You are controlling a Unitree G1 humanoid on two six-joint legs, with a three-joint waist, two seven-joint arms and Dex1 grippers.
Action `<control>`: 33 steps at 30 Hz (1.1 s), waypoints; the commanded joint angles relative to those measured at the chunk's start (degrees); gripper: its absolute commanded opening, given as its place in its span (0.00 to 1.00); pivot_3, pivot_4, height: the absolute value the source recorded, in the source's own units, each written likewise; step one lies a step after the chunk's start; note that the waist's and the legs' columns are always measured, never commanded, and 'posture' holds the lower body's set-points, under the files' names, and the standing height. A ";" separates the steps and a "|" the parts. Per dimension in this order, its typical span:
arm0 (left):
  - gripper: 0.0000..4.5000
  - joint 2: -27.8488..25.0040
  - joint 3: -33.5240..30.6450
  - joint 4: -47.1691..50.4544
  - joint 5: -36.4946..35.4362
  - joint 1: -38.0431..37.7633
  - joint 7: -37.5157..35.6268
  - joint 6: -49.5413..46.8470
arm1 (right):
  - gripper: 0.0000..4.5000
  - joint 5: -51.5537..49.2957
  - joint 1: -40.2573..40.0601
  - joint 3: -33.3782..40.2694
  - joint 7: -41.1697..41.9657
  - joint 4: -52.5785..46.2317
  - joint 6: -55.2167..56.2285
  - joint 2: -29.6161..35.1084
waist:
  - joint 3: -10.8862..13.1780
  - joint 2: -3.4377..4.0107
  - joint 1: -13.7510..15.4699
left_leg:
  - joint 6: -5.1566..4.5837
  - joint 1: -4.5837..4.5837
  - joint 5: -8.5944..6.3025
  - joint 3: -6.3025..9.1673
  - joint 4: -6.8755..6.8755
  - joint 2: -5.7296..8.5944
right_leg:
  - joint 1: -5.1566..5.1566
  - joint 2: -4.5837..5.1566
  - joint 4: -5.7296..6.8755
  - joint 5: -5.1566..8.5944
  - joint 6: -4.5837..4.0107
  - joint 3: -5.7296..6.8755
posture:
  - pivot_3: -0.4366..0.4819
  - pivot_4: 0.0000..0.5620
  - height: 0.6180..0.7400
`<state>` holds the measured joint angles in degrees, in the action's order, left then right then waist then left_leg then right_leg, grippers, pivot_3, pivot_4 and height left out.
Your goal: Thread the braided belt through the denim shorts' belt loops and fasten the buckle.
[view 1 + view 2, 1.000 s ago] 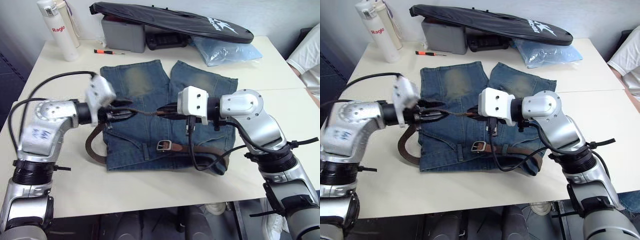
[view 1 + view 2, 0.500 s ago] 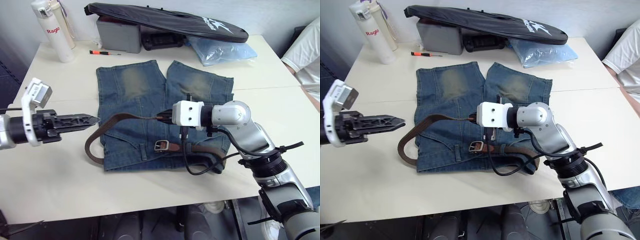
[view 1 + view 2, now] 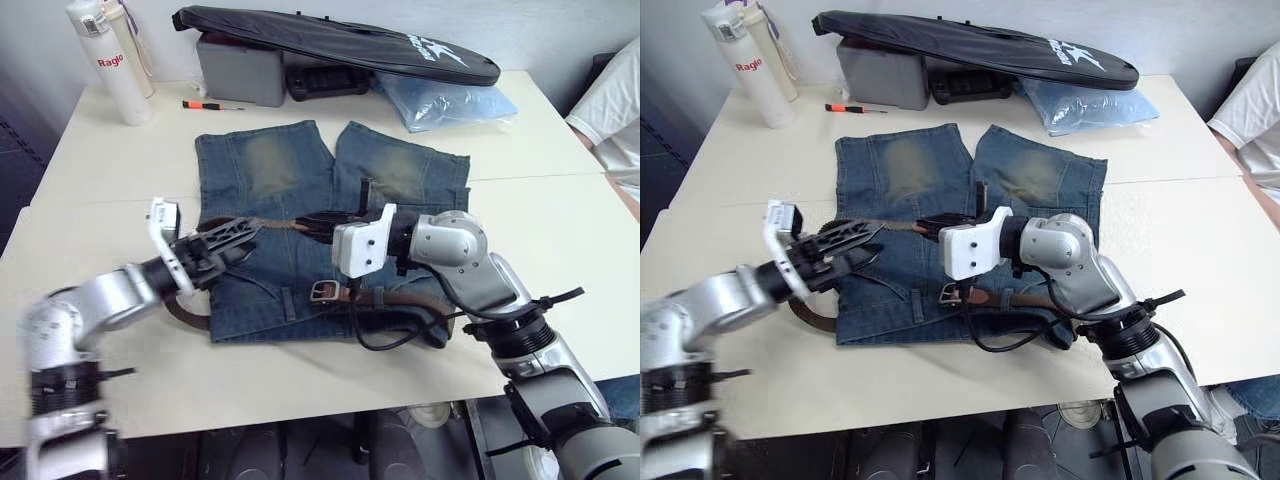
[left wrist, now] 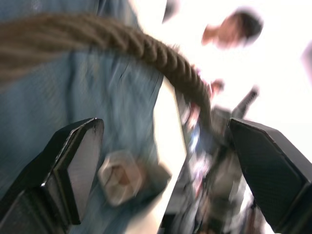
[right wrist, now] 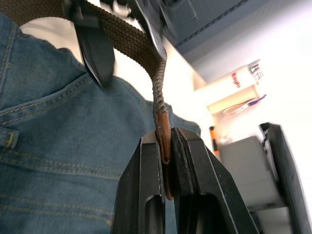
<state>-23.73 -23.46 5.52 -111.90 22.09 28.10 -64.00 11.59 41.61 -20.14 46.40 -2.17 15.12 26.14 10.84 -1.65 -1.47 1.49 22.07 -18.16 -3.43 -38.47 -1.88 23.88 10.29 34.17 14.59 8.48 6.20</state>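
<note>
1. The denim shorts (image 3: 330, 230) lie flat at mid-frame in the left eye view, waistband toward the lower edge; the buckle (image 3: 326, 291) rests on that waistband, just below centre.
2. The right gripper (image 3: 318, 224) is clamped on the braided belt (image 3: 270, 224), pinching its leather tip between closed fingers; the free run stretches leftward across the frame.
3. The left gripper (image 3: 228, 238), at centre-left, has its fingers spread wide with the belt passing between them, not pinched.
4. Judgement: the belt's long axis runs left to right between the two grippers; the left gripper is nearer the slack loop at the shorts' left edge.
</note>
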 commanded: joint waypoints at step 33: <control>0.00 17.32 -8.50 12.91 -1.10 5.55 35.54 7.96 | 0.10 -0.94 -3.36 1.70 -0.54 -1.81 1.01 1.18 | 0.00 0.00 2.34 | -0.09 -0.34 -0.05 0.00 -0.18 0.00 | -0.54 -0.12 -0.32 -0.16 -0.03 0.00 | 0.48 0.27 1.00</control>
<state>-4.11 -30.45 18.19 -112.44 26.80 65.88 -54.74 13.69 38.99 -20.25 45.19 -2.66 17.28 27.06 10.84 -1.66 0.87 1.40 21.73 -18.20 -3.43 -38.64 -1.89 23.34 10.17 33.84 14.43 8.45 6.20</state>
